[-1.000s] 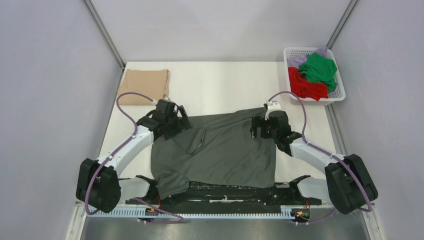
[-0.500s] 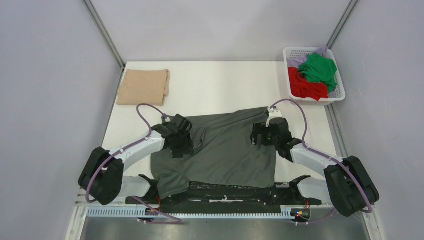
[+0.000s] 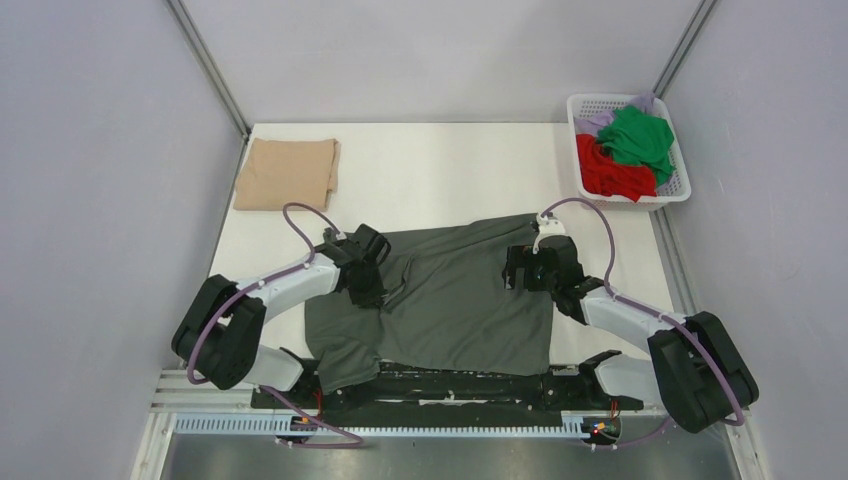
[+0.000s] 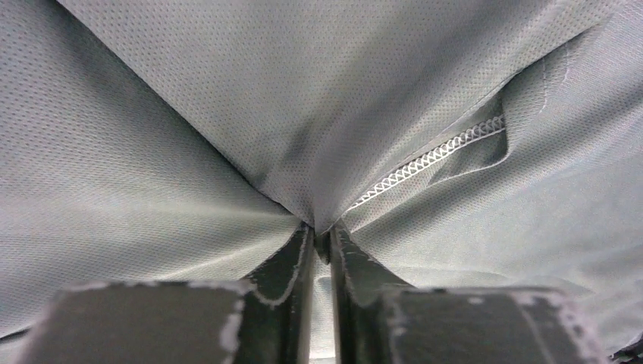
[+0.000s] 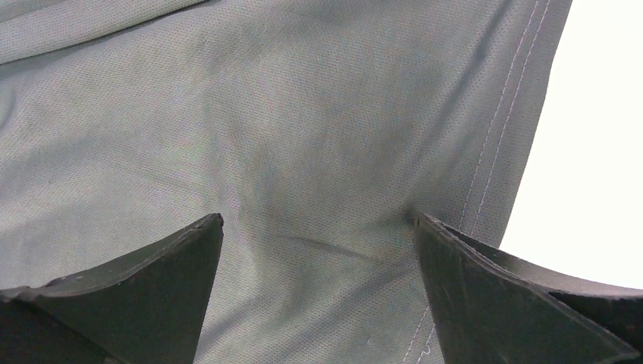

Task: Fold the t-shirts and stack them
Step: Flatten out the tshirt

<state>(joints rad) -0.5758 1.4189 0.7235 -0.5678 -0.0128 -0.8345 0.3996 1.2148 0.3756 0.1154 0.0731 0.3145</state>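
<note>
Your left fingers [image 4: 292, 262], open a moment ago, now pinch a ridge of the dark grey t-shirt [image 3: 455, 305] spread on the bench [image 3: 440, 175], while your right fingers [image 5: 144, 273] stand open near its right edge, so a fold looks ready.

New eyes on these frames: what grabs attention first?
The dark grey t-shirt is spread across mid-table. The left claw pinches a fold of it, and the right claw stands open over its right edge. Next come the folded beige t-shirt at the far-left corner and the white basket at far right, holding a green shirt and a red shirt.
</note>
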